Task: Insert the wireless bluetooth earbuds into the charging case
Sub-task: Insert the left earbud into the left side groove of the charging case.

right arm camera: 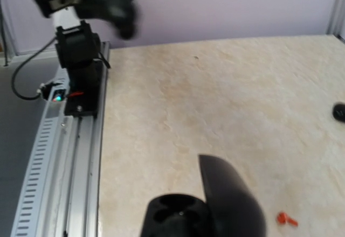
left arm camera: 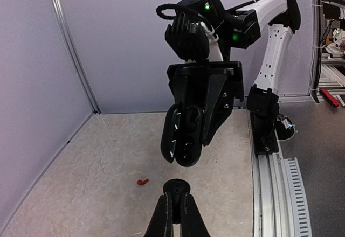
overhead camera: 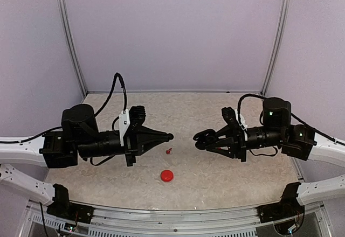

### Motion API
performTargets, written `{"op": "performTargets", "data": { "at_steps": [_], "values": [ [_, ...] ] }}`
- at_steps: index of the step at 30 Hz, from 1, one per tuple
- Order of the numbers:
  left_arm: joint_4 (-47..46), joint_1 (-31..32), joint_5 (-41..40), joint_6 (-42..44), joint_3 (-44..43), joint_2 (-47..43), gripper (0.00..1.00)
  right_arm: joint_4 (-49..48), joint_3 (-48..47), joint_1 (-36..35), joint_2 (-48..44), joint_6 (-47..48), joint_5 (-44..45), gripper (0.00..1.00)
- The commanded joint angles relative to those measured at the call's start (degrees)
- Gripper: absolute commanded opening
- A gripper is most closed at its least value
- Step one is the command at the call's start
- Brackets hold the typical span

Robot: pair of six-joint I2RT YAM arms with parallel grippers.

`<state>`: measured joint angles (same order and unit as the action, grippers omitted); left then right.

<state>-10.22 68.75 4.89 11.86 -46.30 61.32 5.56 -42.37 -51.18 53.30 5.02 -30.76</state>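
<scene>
The tabletop (overhead camera: 226, 178) carries two red things, both near its middle, while the two arms meet tip to tip above it. The left arm (overhead camera: 102, 140) reaches right and the right arm (overhead camera: 269, 134) reaches left, on nearly one line. The right jaws are clamped on the black charging case (left arm camera: 186, 140) and hold it off the tabletop. Its lid (left arm camera: 171, 134) is swung open and its inside is turned left, toward the other arm. Its two wells look empty, as far as the dark plastic lets me judge. The left jaws are clenched on a small dark knob that I take for a black earbud (left arm camera: 176, 185). It sits just left of the case, close but apart, at about the same height. The coming move is therefore a short push rightward along the left arm's own axis into a well. A closed red case (overhead camera: 167, 175) lies nearer the front edge; what is in it cannot be seen. A red earbud (overhead camera: 168, 151) lies loose on the tabletop between that red case and the left jaws. It is closer to the left arm, and too small to tell which way its stem runs.
</scene>
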Motion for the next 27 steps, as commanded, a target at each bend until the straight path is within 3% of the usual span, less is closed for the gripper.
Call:
{"op": "performTargets", "data": {
  "at_steps": [1, 8, 27],
  "values": [
    [1.6, 4.4, -4.3, -1.0, -1.3, -0.3, 0.00, -3.8, -2.8, 0.3, 1.2, 3.6, -5.5, 0.00],
    [-1.2, 9.2, -9.7, -1.2, -3.3, 4.4, 0.00, -2.8, -5.3, -0.3, 3.7, 6.4, -8.1, 0.00],
    [-1.6, 9.2, -13.0, -1.8, -6.4, 9.7, 0.00, -0.3, -7.7, -3.4, 8.5, 8.5, -6.9, 0.00]
  ]
}}
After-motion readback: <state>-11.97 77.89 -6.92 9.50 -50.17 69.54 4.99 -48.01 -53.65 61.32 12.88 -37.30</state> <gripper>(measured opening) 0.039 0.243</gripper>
